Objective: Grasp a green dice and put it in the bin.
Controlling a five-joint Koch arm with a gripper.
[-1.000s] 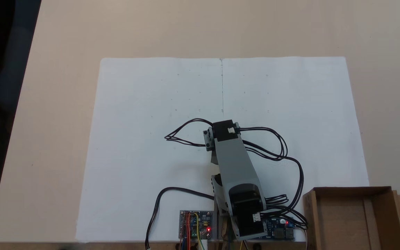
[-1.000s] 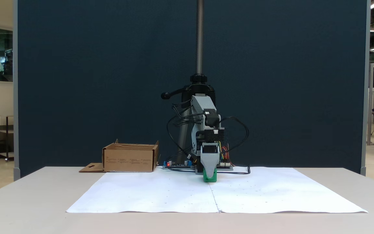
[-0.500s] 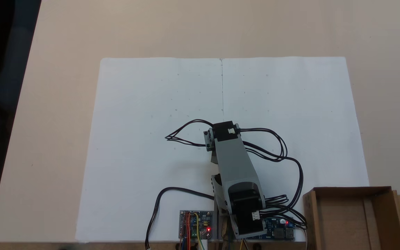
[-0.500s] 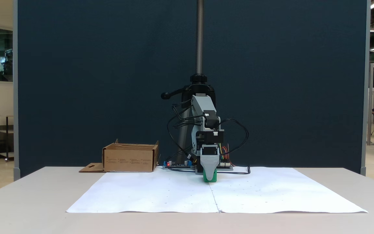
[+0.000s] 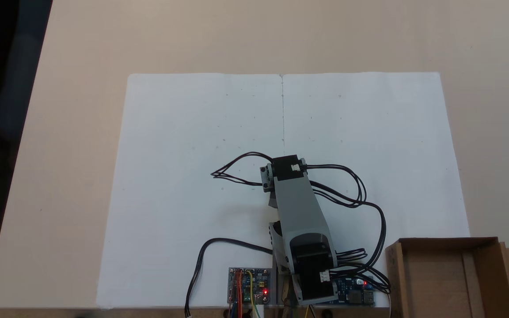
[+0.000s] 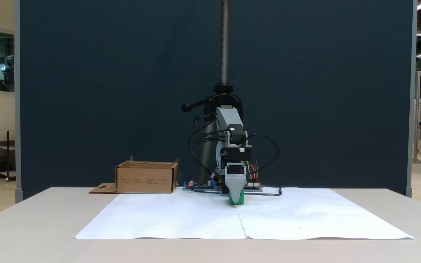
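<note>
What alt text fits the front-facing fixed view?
A small grey arm reaches down so its end effector sits over a green dice on white paper. A low cardboard bin stands apart to the left in this view, before a dark blue panel.

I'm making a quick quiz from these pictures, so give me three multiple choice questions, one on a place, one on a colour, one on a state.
1. Where does the small bright green dice sit?
A. in the box
B. on the white paper sheet, under the gripper
C. on bare table

2. What colour is the shallow cardboard bin?
A. brown
B. blue
C. white

3. What does the bin hold?
A. the dice
B. a cable
C. nothing visible

Answers: 1 B, green shows around the grey jaw on the paper; 2 A, plain brown cardboard; 3 C, its floor is bare from above.
</note>
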